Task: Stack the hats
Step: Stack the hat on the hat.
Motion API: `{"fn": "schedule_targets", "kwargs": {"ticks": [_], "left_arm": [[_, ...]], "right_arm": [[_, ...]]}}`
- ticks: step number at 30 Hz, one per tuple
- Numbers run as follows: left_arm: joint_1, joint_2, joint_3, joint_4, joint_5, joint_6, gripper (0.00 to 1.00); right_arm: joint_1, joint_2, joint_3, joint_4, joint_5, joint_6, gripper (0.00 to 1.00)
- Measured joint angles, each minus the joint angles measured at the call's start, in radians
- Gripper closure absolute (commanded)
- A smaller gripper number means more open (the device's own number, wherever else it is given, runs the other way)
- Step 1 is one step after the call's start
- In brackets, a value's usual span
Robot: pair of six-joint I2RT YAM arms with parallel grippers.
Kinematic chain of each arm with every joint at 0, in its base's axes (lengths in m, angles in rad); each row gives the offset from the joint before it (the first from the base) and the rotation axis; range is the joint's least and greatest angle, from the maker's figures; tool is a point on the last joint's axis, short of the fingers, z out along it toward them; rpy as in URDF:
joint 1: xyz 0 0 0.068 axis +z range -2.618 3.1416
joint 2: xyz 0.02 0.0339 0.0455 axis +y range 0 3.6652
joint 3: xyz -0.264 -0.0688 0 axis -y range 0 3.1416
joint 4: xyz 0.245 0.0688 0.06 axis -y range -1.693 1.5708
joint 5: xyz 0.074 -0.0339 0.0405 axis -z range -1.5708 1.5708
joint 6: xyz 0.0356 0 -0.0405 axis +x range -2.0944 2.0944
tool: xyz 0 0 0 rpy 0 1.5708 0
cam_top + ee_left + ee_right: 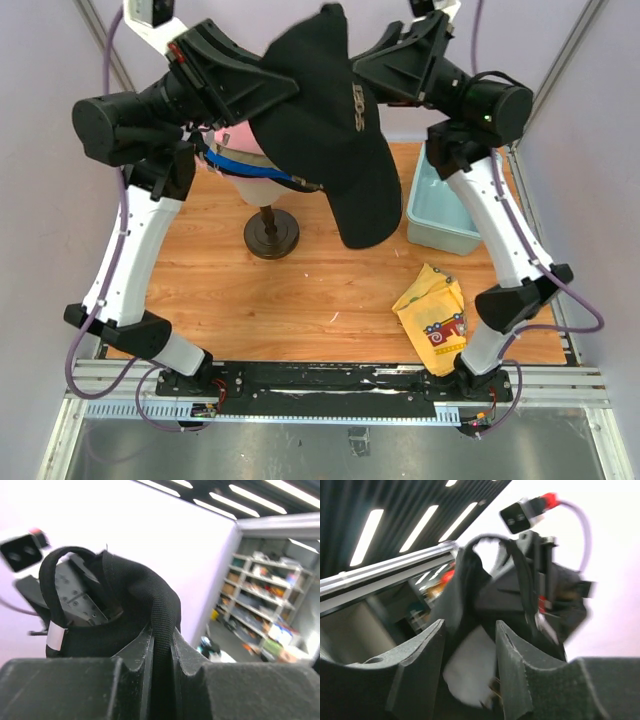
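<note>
A black hat with a gold logo hangs high over the table between both arms, brim pointing down toward the front. My left gripper is shut on the hat's rear edge; in the left wrist view the black fabric band is pinched between the fingers of that gripper. My right gripper sits at the hat's other side. In the right wrist view this gripper stands open, with hat fabric and a white label beyond the gap. Below, pink, tan and blue hats sit stacked on the mannequin head.
The cream mannequin head stands on a dark round stand at the table's back middle. A pale teal bin is at the back right. A yellow cloth with red print lies front right on the wooden table.
</note>
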Motion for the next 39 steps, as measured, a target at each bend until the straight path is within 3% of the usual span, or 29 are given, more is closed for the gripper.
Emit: {"fn": "schedule_targets", "kwargs": {"ticks": [9,17,27,39], "left_arm": [[0.039,-0.123,0.011,-0.359,-0.415,0.172,0.99],[0.039,-0.172,0.001,-0.499,-0.701,0.172,0.99],[0.039,-0.17,0.001,-0.623,-0.854,0.15,1.0],[0.039,-0.155,0.001,-0.632,-0.874,0.105,0.99]], "right_arm": [[-0.235,-0.192,-0.238,-0.058,-0.004,-0.137,0.41],[-0.285,-0.389,-0.4,-0.297,0.001,-0.49,0.36],[-0.285,-0.448,-0.513,-0.306,0.018,-0.624,0.36],[-0.211,-0.435,-0.528,-0.349,0.033,-0.728,0.36]]}}
